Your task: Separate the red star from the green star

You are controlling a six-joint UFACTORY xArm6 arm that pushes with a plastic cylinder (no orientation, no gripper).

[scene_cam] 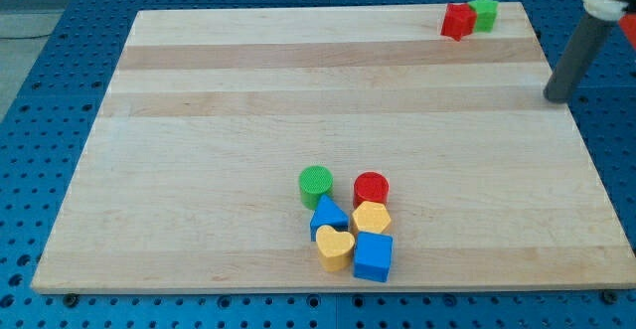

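The red star [457, 20] lies at the board's top right corner, touching the green star [484, 12] just to its right. My rod comes down from the view's top right and my tip [556, 97] rests at the board's right edge, below and to the right of both stars, well apart from them.
A cluster of blocks sits near the board's bottom middle: a green cylinder [316, 184], a red cylinder [371, 188], a blue triangle [327, 215], a yellow hexagon [372, 218], a yellow heart [335, 248] and a blue cube [374, 256]. The wooden board [199, 140] lies on a blue perforated table.
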